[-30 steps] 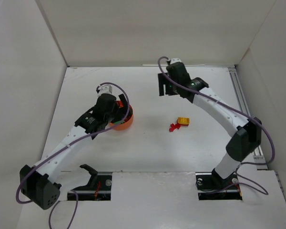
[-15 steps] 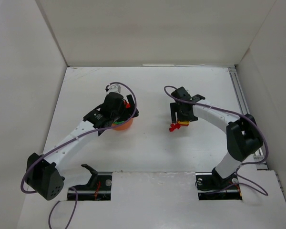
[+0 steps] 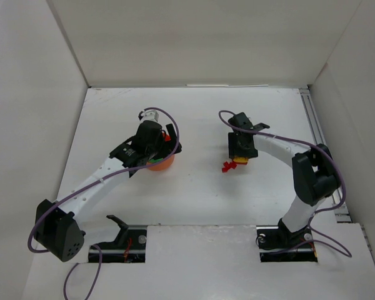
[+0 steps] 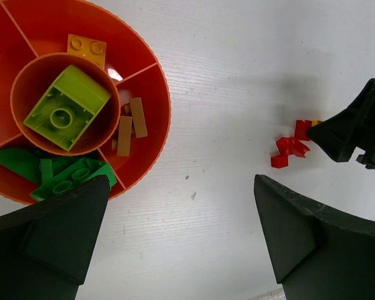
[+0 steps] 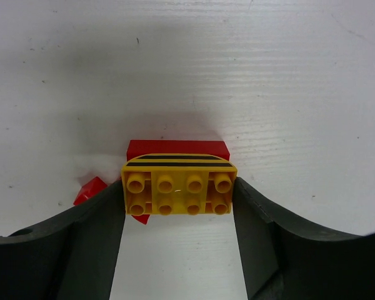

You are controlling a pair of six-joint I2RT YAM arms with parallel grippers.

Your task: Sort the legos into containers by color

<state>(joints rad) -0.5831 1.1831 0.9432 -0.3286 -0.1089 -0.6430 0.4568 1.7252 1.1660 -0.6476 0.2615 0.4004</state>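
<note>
Top external view first: the white surface (image 3: pixel 194 194) is seen boxed in by pale walls, with both arms stretched out over it. The left arm (image 3: pixel 100 178) is reached in from the near left, and the right arm (image 3: pixel 281 147) is bent in toward the middle.

Next in size, the orange bowl (image 4: pixel 165 100) is found left of centre, partly covered by the left wrist. It is divided into a round middle cup and outer compartments, and the colours are kept apart. A lime brick (image 4: pixel 65 106) is in the cup, green bricks (image 4: pixel 65 181) are in the near compartment, tan bricks (image 4: pixel 131 125) are in the right one, and an orange-yellow brick (image 4: pixel 86 49) is in the far one.

Now the left gripper (image 4: pixel 181 187): it is held spread wide just right of the bowl with nothing between its fingers. It is judged to be parked so that room is left for the other arm.

The right gripper (image 5: pixel 179 190) is down at the surface right of centre, pressed against both short ends of the yellow brick (image 5: pixel 178 172). The grip is judged well chosen, since flat ends are offered to the fingers. The brick is lying studs up, with its long axis run from finger to finger, left to right. Its rounded, black-striped edge is pointed away from the wrist.

Red pieces (image 5: pixel 175 150) are crowded against it, one past the striped edge and a smaller one at the left. Whether any is beneath it cannot be told, so a snag on lifting may be expected.
</note>
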